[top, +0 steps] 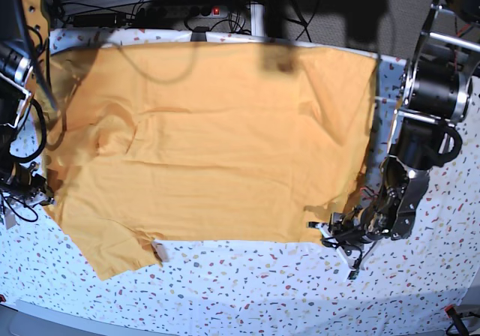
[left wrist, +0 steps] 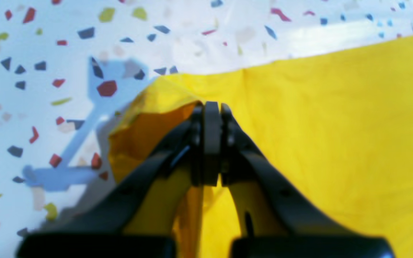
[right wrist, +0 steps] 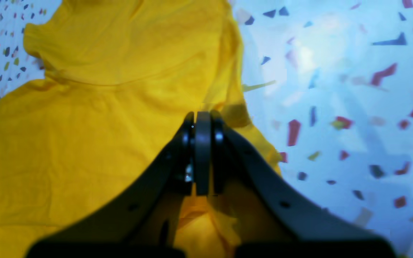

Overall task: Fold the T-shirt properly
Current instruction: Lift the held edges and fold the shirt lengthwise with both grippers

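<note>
Cloth bunches where I see both black tools clamped: left tool point(left wrist: 212, 107) and right tool point(right wrist: 203, 116) pinching the soft orange-yellow T-shirt point(top: 217, 148) on the speckled bench point(top: 247, 283).

Left gripper point(left wrist: 212, 107): matte black curved plastic fingers, small round screw holes along each arm. Right gripper point(right wrist: 202, 115): same black moulding, bright metal screw heads near the tips. Base view, right edge: black cylindrical arm joints, silver bands, loose black cabling.
</note>
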`<move>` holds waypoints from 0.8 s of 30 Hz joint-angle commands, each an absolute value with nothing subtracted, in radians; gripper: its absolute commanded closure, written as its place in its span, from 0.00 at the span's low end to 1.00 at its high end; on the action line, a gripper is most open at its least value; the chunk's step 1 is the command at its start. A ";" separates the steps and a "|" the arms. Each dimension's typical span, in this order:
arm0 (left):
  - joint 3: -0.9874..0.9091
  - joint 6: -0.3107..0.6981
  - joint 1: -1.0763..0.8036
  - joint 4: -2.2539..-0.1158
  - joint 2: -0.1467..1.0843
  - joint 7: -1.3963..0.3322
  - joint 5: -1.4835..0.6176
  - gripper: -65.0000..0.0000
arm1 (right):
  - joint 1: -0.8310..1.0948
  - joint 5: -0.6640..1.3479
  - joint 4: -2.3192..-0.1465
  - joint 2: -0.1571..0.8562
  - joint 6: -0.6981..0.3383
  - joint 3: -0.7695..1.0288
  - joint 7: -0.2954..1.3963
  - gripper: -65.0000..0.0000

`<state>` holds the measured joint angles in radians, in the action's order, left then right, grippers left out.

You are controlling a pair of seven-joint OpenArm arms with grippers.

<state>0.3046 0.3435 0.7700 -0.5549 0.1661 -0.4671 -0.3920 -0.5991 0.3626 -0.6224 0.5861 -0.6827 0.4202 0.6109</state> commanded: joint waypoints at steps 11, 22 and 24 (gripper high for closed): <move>0.302 0.348 0.697 -0.825 0.248 -0.557 -0.499 1.00 | -0.414 0.507 -0.980 0.648 -0.698 0.424 0.704 1.00; 0.300 0.347 0.496 -1.232 0.389 -0.667 -0.551 1.00 | -0.181 0.509 -1.310 0.648 -0.698 0.430 0.743 1.00; 0.300 0.344 0.468 -1.289 0.414 -0.687 -0.551 1.00 | -0.143 0.509 -1.354 0.648 -0.698 0.445 0.750 1.00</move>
